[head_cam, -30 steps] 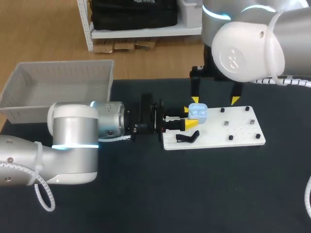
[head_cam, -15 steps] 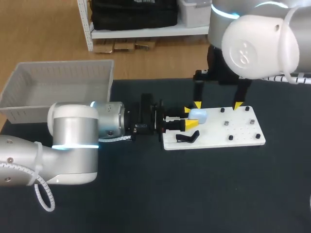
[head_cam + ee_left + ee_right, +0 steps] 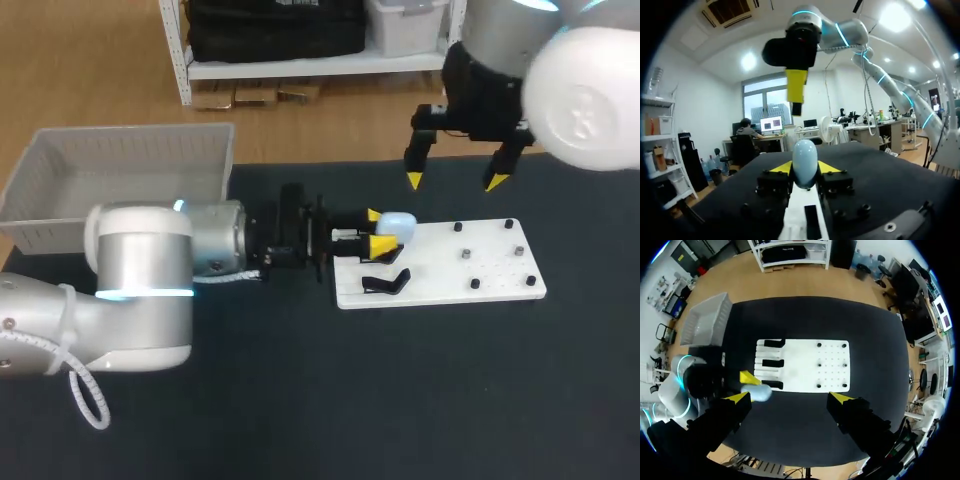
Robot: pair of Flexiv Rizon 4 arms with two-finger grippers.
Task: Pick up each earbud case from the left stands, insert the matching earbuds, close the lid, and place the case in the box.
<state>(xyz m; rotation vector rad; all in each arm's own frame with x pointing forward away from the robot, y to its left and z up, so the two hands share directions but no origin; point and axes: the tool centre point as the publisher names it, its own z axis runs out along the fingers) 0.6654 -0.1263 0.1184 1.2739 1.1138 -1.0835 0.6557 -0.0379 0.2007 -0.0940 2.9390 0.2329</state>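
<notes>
Left gripper (image 3: 804, 169) clenched on pale blue earbud case (image 3: 804, 160), 1 yellow tip each side, seen plainly in left wrist view. Case at corner of white board (image 3: 450, 270). Right gripper (image 3: 790, 398) spread wide, empty, above board; right wrist view alone shows 3 black stands (image 3: 771, 362)

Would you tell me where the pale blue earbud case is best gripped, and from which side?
Grip the earbud case by its lower half, across the two broad flanks, coming in level from the white board's left edge, as the left hand does. It stands as a narrow upright oval; its rounded top would likely slip.
</notes>
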